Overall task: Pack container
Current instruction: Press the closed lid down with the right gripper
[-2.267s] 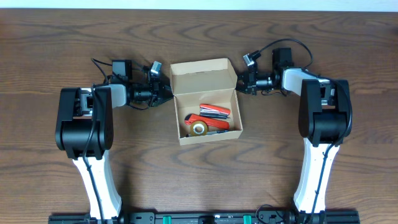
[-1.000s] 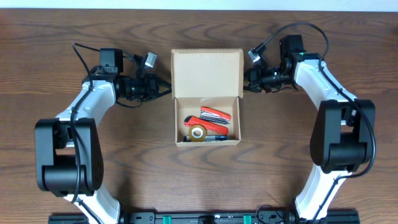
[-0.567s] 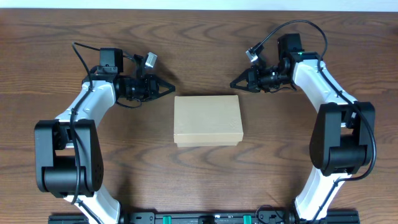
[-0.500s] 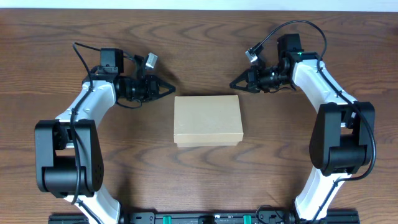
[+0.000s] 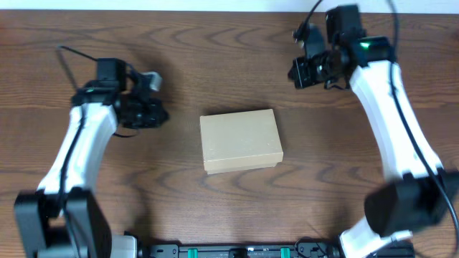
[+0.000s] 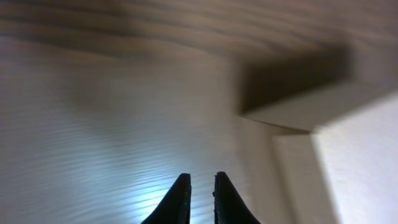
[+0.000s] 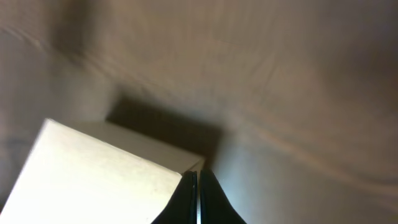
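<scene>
Container [image 5: 240, 140] is sitting shut in the middle of the tabletop [image 5: 229, 208], between our arms. We are holding the left gripper [image 5: 156, 113] with jaws barely apart and the right gripper [image 5: 295, 73] with jaws together, both gripping nothing. We are risking an unlatched lid springing open.

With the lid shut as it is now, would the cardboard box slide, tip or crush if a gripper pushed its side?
The container lies low and flat on the table, so it would probably slide, not tip. Thin cardboard walls may dent under a narrow fingertip. Nothing visibly fastens the flap, so lifting by it might reopen it.
</scene>
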Tool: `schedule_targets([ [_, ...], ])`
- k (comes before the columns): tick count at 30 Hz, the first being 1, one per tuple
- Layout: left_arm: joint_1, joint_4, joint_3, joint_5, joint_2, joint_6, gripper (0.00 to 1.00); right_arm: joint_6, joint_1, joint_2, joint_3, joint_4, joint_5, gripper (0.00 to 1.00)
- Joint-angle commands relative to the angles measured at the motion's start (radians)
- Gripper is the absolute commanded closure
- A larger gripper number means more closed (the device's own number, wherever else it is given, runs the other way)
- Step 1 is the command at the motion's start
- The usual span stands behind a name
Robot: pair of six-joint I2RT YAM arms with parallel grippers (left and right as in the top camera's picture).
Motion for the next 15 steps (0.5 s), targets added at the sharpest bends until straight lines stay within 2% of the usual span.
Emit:
schedule_targets([
  [1,0.036,-0.006,0.014,-0.306,-0.101,-0.047,0.80,-0.070,0.061,-0.089,0.040,-0.009,0.142,0.97],
  [3,0.041,-0.011,0.014,-0.385,-0.140,-0.046,0.70,-0.105,0.106,-0.116,0.040,-0.027,0.142,0.97],
  [6,0.041,-0.021,0.014,-0.465,-0.171,-0.046,0.62,-0.113,0.172,-0.122,0.040,-0.065,0.146,0.99],
  [7,0.041,-0.025,0.014,-0.474,-0.172,-0.046,0.56,-0.112,0.200,-0.120,0.040,-0.080,0.151,0.99],
  [9,0.041,-0.039,0.014,-0.484,-0.172,-0.047,0.32,-0.065,0.256,-0.109,0.040,-0.103,0.208,0.99],
  [13,0.041,-0.051,0.014,-0.490,-0.172,-0.050,0.34,0.097,0.385,-0.085,0.020,-0.121,0.453,0.98],
  [15,0.041,-0.051,0.014,-0.491,-0.172,-0.053,0.35,0.137,0.423,-0.084,-0.005,-0.103,0.492,0.99],
])
